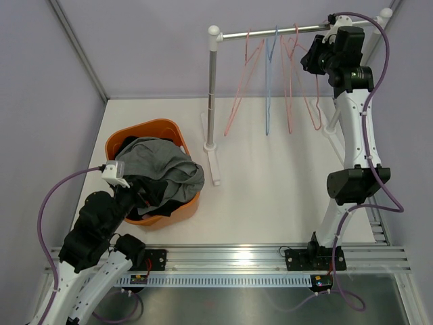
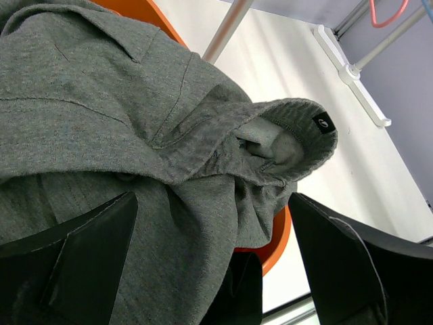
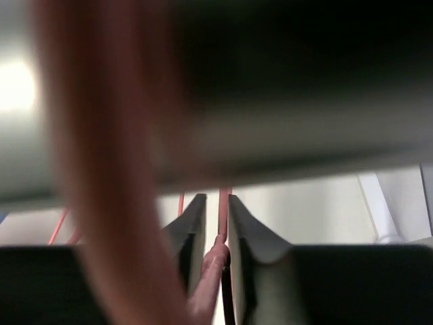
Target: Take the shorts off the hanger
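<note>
**Lower left, in the basket: shorts down, hangers bare**

Lower left of the overhead view, the left gripper (image 2: 210, 271) hangs just above the rectangular orange plastic basket (image 1: 152, 127). Its jaws are spread wide with nothing in them. Straight below, filling its wrist view, the soft grey jersey shorts (image 2: 101, 115) lie heaped on top. Their ribbed waistband is rolled over right of centre, and the fold runs roughly left to right, from one finger's side toward the other. Crumpled black shorts (image 1: 159, 196) peek out underneath; no other garment can be made out in the pile. A small black tag (image 2: 325, 123) on the waistband carries a round white mark, no letters to read. The left arm is plainly the nearer one.

Now far, upper right: the right gripper (image 3: 217, 223) is up at the silver metal rail (image 1: 277, 32). Its jaws are narrow, with the thin pink wire hanger (image 3: 215, 261) running lengthwise through the slot. Pinching it, or merely around it? I cannot tell. Every hanger on that rail looks bare, so I'd call the job all but done.
</note>
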`<move>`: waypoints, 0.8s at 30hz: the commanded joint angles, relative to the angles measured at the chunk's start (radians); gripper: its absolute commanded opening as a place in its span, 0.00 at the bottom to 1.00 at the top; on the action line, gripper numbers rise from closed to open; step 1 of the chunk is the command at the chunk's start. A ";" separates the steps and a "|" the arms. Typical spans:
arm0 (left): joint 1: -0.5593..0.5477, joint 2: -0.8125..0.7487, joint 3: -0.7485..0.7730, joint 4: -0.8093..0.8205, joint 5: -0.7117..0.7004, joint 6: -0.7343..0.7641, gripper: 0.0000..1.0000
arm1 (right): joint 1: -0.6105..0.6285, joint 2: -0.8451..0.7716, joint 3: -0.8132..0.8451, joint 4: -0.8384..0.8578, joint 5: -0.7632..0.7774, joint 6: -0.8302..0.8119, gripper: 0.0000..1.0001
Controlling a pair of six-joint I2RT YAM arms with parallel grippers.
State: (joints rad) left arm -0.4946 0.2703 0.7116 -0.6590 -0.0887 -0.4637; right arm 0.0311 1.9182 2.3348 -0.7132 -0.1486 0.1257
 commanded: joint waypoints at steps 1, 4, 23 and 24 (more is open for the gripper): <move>0.001 0.004 -0.003 0.035 0.020 0.008 0.99 | 0.018 -0.077 -0.040 0.023 0.038 -0.006 0.33; 0.001 0.006 -0.003 0.035 0.017 0.008 0.99 | 0.020 -0.114 -0.063 0.027 0.055 0.009 0.39; -0.001 -0.036 -0.015 0.053 0.035 0.011 0.99 | 0.020 -0.828 -0.745 0.199 -0.009 0.190 0.99; -0.001 -0.031 -0.012 0.055 0.035 0.013 0.99 | 0.021 -0.866 -0.782 0.211 -0.032 0.201 1.00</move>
State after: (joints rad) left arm -0.4946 0.2413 0.7033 -0.6537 -0.0761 -0.4637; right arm 0.0441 1.1751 1.6444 -0.5842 -0.1104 0.2714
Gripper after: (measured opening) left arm 0.988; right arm 0.991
